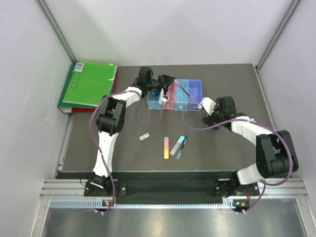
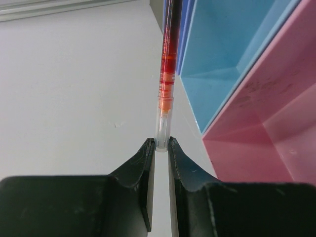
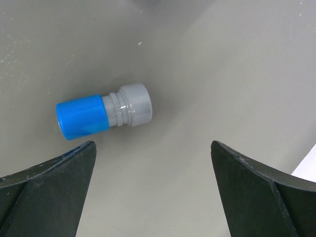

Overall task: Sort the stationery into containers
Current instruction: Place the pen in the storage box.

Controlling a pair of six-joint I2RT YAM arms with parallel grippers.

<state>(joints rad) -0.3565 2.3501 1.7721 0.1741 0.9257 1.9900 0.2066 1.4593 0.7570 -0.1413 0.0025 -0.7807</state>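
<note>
Table point(image 1: 227, 148), dark top, listed from the arms' edge outward.

- Orange-pink flat stick point(image 1: 166, 147), grey flat stick point(image 1: 174, 147), thin blue pen point(image 1: 181, 145): side by side, 6 o'clock of centre, neither gripper on them.
- Small beige piece point(image 1: 143, 137): alone, 9 o'clock of the sticks.
- Right gripper point(image 3: 153, 145) point(image 1: 203, 106): 2 o'clock of centre, fingers spread wide, grasping nothing.
- Blue-capped piece point(image 3: 103, 117): on its side on the table, just beyond those fingers.
- Row of four bins point(image 1: 188, 80): 12 o'clock.
- Left gripper point(image 2: 161, 145) point(image 1: 170, 80): fingers clenched on the clear end of the thin red pen point(image 2: 167, 64) point(image 1: 182, 89), which slants across the middle bins; contact with them unclear.
- Green folder point(image 1: 89, 84): 10 o'clock, far corner.
</note>
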